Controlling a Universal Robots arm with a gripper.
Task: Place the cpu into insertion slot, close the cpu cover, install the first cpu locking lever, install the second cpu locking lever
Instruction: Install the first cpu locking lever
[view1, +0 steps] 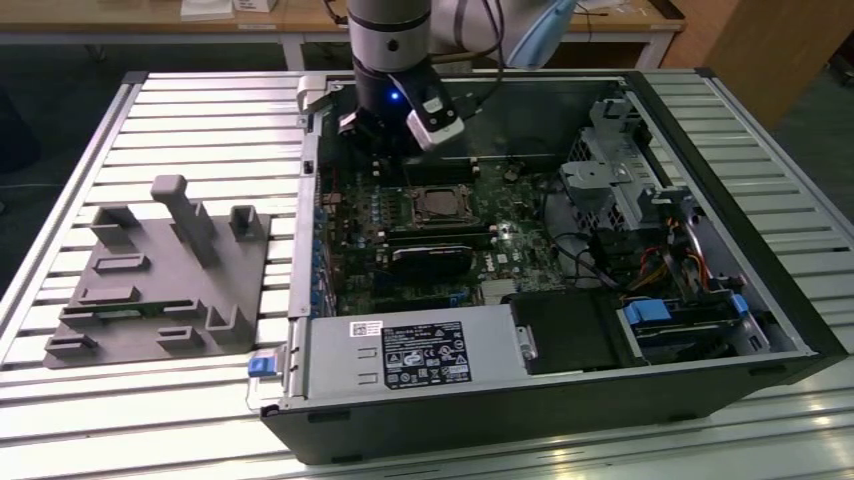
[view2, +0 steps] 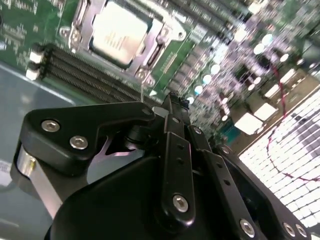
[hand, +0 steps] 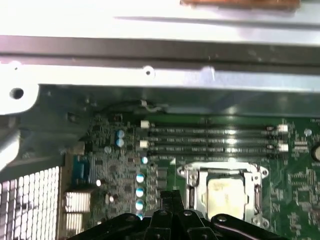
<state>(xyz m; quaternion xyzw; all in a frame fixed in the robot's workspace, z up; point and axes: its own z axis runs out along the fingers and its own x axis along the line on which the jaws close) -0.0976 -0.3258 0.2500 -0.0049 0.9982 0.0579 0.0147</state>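
My gripper (view2: 171, 104) hangs over the green motherboard (view1: 521, 240), fingers pressed together with nothing between them. The cpu (view1: 437, 205) sits in the insertion slot (view1: 411, 206) near the centre of the exterior view, just below my wrist in that frame. The cpu cover (view2: 159, 37) lies flat around it.

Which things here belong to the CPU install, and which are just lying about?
Job: cpu, cpu cover, insertion slot, gripper.
Lying about: grey fixture tray, long black card, memory slots, power supply.
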